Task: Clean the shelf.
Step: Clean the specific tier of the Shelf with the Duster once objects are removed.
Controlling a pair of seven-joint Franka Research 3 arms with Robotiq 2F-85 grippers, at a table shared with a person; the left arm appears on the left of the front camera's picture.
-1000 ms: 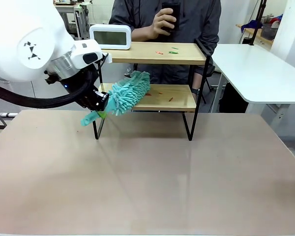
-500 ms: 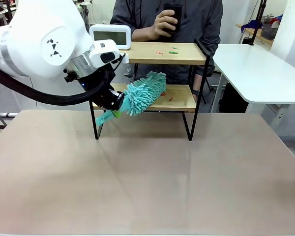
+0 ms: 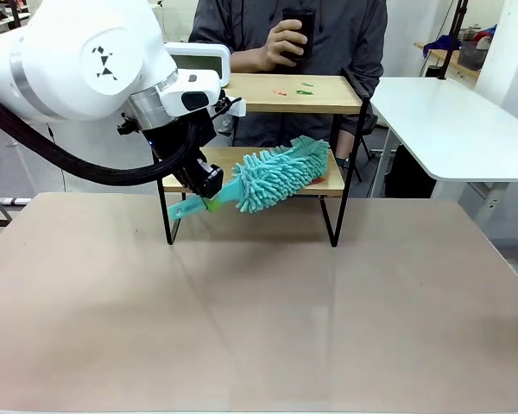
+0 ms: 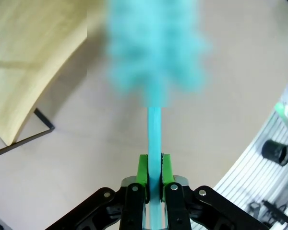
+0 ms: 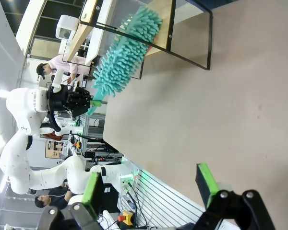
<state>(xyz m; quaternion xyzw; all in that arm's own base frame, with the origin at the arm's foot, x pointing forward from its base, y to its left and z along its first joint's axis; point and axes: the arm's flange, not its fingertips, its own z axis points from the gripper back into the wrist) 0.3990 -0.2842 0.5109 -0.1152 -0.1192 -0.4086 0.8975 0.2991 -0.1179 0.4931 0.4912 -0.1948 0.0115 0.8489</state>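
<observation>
The shelf (image 3: 268,103) stands at the table's far side, two light wooden boards in a black frame. My left gripper (image 3: 209,194) is shut on the thin handle of a teal fluffy duster (image 3: 281,177), whose head lies across the right half of the lower board. In the left wrist view the green pads (image 4: 142,171) clamp the handle, and the duster head (image 4: 156,48) is blurred beside the shelf board (image 4: 33,57). Small red and green scraps (image 3: 292,90) lie on the top board. My right gripper (image 5: 149,191) is open above the bare table, far from the duster (image 5: 127,50).
A white clock (image 3: 198,62) stands on the top board's left end, partly behind my left arm. Just behind the shelf a person holds a dark object (image 3: 300,26). A white side table (image 3: 449,121) stands at the right. Bare tabletop (image 3: 268,310) lies in front.
My left arm has swept the duster rightwards along the lower board, from its left end to its right half. The head has pushed the scraps that lay there along the board.
</observation>
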